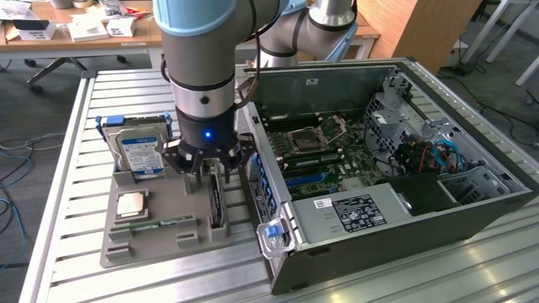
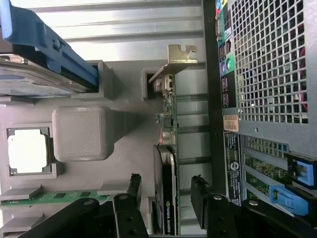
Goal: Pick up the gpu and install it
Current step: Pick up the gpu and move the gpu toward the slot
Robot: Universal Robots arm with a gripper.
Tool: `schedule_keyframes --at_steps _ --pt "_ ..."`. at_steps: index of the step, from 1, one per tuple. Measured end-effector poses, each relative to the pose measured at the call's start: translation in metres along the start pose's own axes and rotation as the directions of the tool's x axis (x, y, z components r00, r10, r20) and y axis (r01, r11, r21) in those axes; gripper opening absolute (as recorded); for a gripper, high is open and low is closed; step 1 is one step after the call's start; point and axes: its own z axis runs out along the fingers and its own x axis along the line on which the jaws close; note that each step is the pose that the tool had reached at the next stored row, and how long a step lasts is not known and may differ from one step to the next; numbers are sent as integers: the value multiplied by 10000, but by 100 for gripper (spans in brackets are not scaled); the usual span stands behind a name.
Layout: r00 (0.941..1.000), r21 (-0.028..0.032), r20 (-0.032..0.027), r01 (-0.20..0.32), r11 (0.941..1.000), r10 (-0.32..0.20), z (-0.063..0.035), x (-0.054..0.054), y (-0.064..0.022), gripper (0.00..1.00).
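The gpu (image 1: 216, 203) stands on its edge in a slot of the grey holder (image 1: 156, 237), a dark board with a black cooler. In the wrist view the gpu (image 2: 167, 168) runs away from me, and its pale metal bracket (image 2: 179, 57) is at the far end. My gripper (image 1: 212, 172) hangs directly over the card and is open. Its two black fingers (image 2: 133, 186) stand one on each side of the card, near the cooler end. A small gap shows on both sides, so my gripper (image 2: 166, 191) grips nothing.
The holder also carries a silver hard drive (image 1: 139, 148) in a blue bracket, a processor (image 1: 130, 203) and a green memory stick (image 1: 164, 223). The open computer case (image 1: 404, 214) lies close on the exterior view's right, with its motherboard (image 1: 316, 145) exposed. Its rear panel (image 2: 267, 74) is beside the card.
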Motion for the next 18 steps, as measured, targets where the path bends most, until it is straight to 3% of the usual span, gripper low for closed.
schedule_keyframes --at_steps 6,12,18 --pt "10000 1 -1 0 10000 0 87 2 -4 53" --pt "10000 -1 1 -1 10000 1 104 2 -4 53" --pt "10000 1 -1 0 10000 0 211 5 -10 53"
